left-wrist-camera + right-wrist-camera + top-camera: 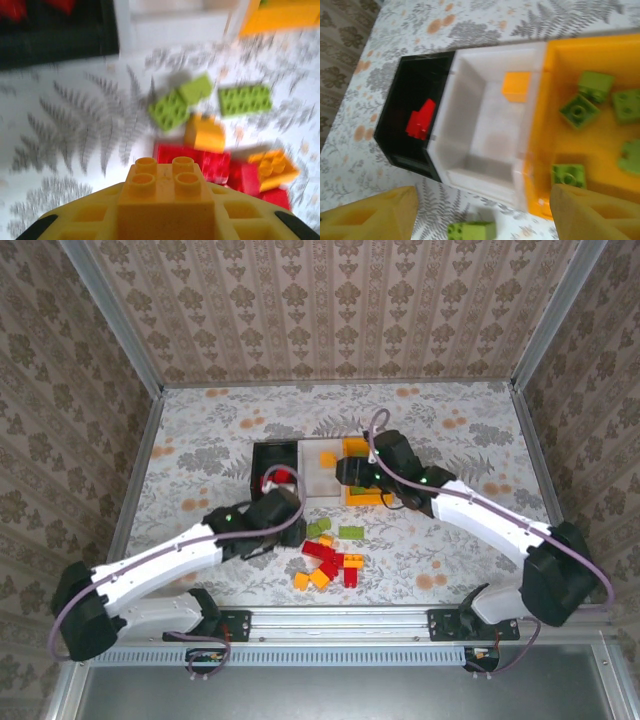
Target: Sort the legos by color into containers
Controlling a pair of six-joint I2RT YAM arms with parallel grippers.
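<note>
Presently, left gripper clenched on orange brick.
We judge: white bin next; right gripper gapes empty.

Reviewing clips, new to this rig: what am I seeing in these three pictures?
A left arm and a right arm are bolted at the near edge of a table. The overhead picture shows both; the other two come from a camera on each wrist. Loose bricks, red, green and orange, lie beside three joined bins: the black bin holds two red bricks, the white bin an orange one, the orange bin green bricks. The left claw grips an orange brick. The right claw hangs open above the bins.
</note>
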